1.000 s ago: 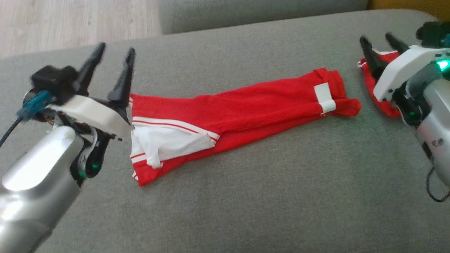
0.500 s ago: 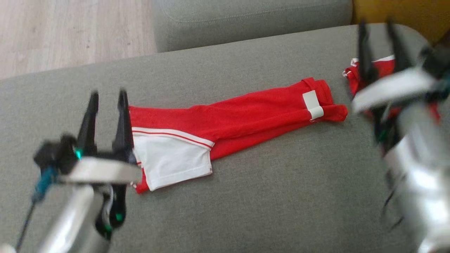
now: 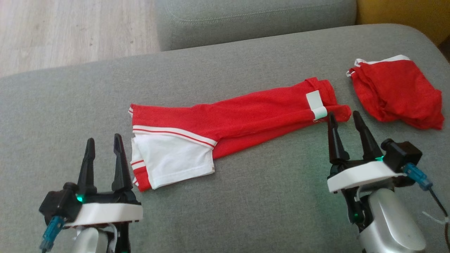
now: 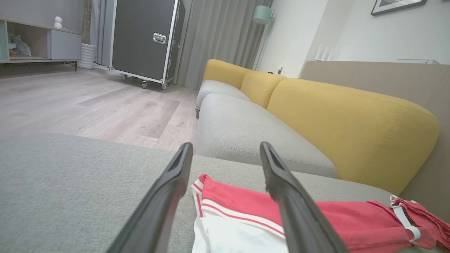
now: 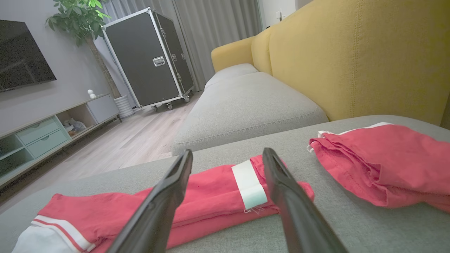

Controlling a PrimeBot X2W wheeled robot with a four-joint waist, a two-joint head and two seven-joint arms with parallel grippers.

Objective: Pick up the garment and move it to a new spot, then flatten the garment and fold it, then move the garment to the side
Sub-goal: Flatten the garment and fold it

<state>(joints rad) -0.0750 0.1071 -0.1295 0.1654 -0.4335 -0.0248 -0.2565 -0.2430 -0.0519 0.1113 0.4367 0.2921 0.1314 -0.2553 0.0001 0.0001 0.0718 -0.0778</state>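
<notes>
On the grey sofa [image 3: 246,211], the red garment [image 3: 246,112] stretched left-to-right, ends just beyond the released left gripper [image 3: 103,138] and right gripper [image 3: 342,116].

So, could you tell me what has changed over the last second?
Both arms drew back toward the robot: the left gripper away from the folded garment, the right gripper off the crumpled red cloth. Fingers stayed open, holding nothing. The white panel lies flatter. Both cloths kept their places on the cushion.

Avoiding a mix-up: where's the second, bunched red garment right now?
Head view, upper right of the grey cushion: the bunched red garment lies apart from the long folded garment, whose labelled end is on its left, just beyond the open right gripper.
</notes>
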